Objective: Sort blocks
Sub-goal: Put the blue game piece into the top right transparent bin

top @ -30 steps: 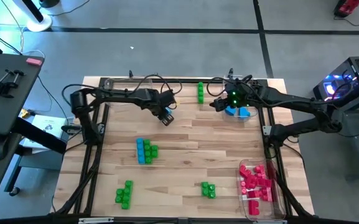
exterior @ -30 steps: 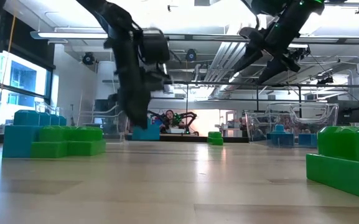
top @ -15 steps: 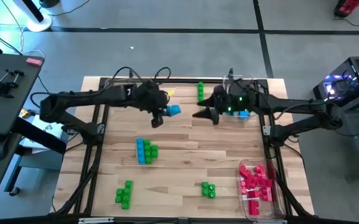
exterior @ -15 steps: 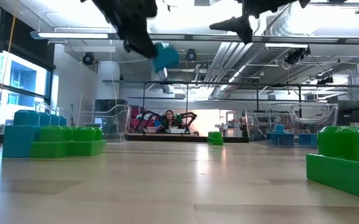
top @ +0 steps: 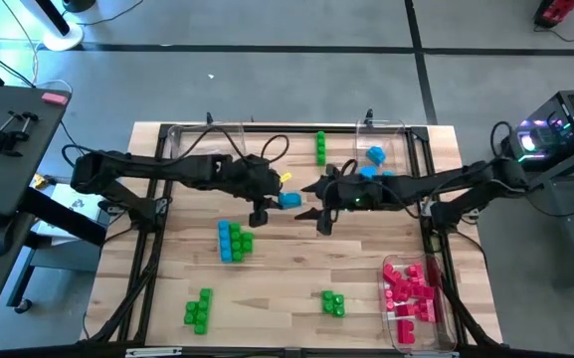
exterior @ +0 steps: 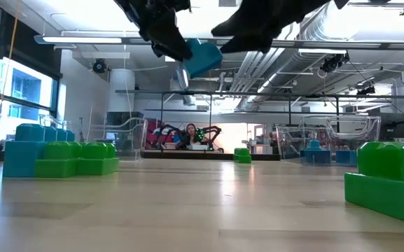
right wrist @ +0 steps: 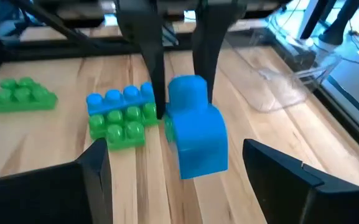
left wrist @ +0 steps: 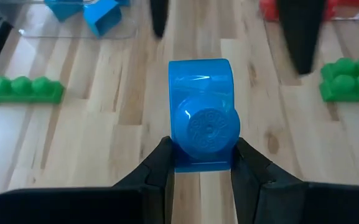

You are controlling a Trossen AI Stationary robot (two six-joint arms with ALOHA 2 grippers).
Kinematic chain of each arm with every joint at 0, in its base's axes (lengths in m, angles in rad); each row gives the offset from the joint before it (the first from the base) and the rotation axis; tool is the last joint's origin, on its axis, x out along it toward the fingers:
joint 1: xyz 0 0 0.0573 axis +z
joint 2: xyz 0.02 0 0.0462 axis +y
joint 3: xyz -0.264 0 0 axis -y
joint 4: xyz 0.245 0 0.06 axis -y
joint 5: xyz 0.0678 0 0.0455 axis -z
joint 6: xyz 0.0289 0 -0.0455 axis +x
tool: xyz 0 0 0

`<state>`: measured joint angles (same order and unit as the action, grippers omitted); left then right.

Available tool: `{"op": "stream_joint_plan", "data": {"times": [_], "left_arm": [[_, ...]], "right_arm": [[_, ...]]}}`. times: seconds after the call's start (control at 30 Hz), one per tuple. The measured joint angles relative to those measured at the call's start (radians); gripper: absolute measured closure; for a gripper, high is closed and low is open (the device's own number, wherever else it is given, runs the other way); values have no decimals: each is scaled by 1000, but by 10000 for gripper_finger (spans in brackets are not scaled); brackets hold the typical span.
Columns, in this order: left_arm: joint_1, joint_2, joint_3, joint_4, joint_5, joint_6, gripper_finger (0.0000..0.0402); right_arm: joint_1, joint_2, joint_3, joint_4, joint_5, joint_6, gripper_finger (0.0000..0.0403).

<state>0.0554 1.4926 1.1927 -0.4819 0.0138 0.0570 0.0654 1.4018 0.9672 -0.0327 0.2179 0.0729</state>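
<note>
Gripping a blue block (left wrist: 203,115) above the table's (top: 287,254) middle, the left gripper (left wrist: 202,163) faces the right gripper (right wrist: 191,168), whose fingers stand wide apart around it without touching.

Wood table (top: 287,268), slatted top. Clear tray (top: 398,131) at 1 o'clock; 2nd clear tray (top: 394,323) at 5 o'clock. Person (exterior: 189,131) in bkgd, low view.

The left gripper (left wrist: 201,165) clamps a blue block (left wrist: 202,112) above the table (left wrist: 104,143).
</note>
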Motion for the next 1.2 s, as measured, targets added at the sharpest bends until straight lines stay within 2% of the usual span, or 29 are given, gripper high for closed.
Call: {"op": "stream_joint_plan", "data": {"times": [0.3, 0.4, 1.0, 1.07, 1.2], "left_arm": [[-50, 0, 0, 32, 1, 33, 323], [-53, 0, 0, 36, 1, 33, 323], [-55, 0, -1, 78, 9, 30, 321], [-59, 0, -1, 78, 9, 17, 298], [-59, -5, 0, 61, 8, -36, 234]], "right_arm": [[3, 46, 0, 23, 6, 23, 165], [3, 46, 0, 45, -13, 7, 176], [3, 46, 0, 61, -46, 39, 381], [3, 46, 0, 60, -46, 51, 395], [1, 46, 0, 63, -43, 55, 394]]}}
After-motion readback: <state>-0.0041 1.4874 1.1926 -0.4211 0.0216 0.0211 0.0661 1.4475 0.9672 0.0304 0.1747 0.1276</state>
